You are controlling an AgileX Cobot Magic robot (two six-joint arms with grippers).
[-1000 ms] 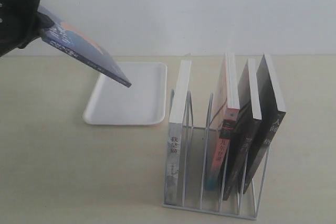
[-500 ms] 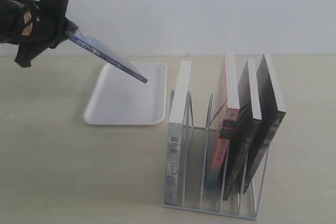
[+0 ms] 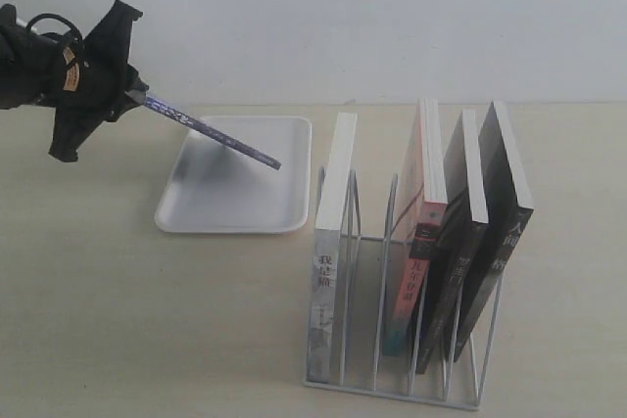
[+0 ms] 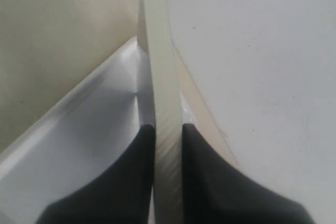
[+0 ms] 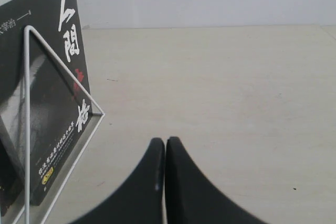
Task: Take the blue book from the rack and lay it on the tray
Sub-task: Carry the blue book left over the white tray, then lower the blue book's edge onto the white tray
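Pale tabletop (image 3: 118, 320), tray (image 3: 225, 225) below and ahead of left fingers (image 4: 126, 182) clamped on blue book (image 3: 216, 134) — tilt level, lower gently; right fingers (image 5: 152, 182) pressed together, empty.

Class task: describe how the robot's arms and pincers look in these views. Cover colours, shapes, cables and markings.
Almost everything visible is black. The left pincer has a broad, wing-shaped body. A thin black cable loops behind it, next to a small orange label. Close up, its fingers are matte black, curved and tapering. The right pincer has the same smooth tapered fingers, with no markings visible.
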